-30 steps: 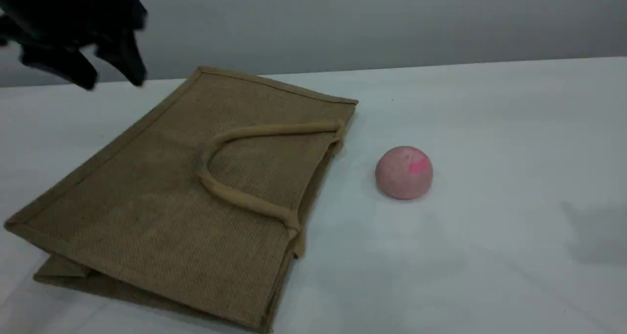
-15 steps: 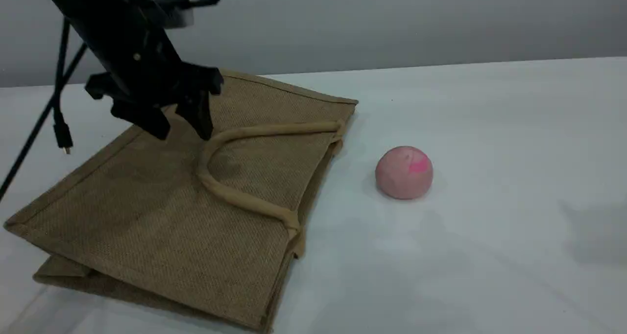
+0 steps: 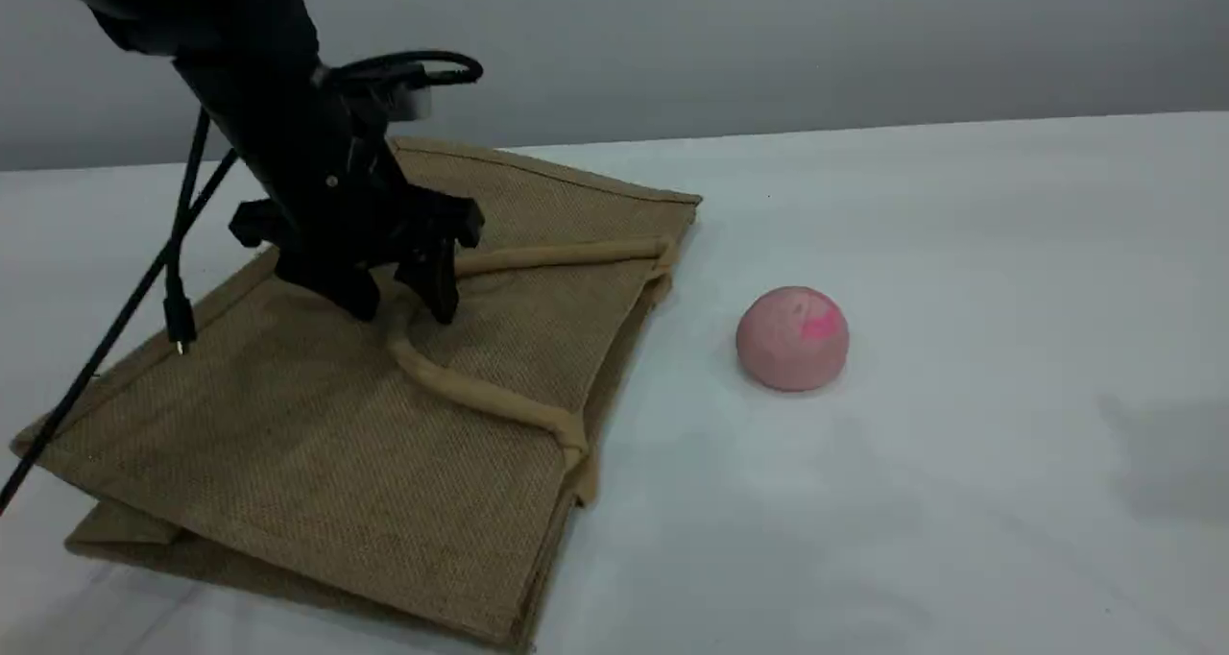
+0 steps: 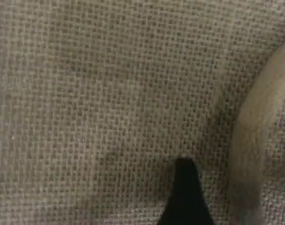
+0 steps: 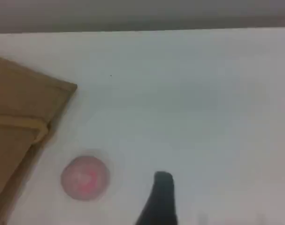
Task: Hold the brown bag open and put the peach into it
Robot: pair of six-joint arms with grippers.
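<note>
The brown bag (image 3: pixel 288 424) lies flat on the white table, its mouth edge facing right. Its upper loop handle (image 3: pixel 480 400) rests folded back on the top panel. My left gripper (image 3: pixel 403 311) is open and low over the bag, one finger on each side of the handle's bend. The left wrist view shows a dark fingertip (image 4: pixel 184 187) close to the weave (image 4: pixel 86 93), with the handle (image 4: pixel 255 140) to its right. The pink peach (image 3: pixel 792 338) sits on the table right of the bag. The right wrist view shows one fingertip (image 5: pixel 163 187) above the table, right of the peach (image 5: pixel 85 178), gripping nothing.
A black cable (image 3: pixel 178 280) with a loose plug hangs from the left arm over the bag's left side. The white table (image 3: pixel 960 252) ends at a grey wall behind. A soft shadow (image 3: pixel 1171 453) falls at the right edge.
The left arm has come down from the upper left corner and moved right, over the bag to the handle's bend. The bag and the peach have not moved.
</note>
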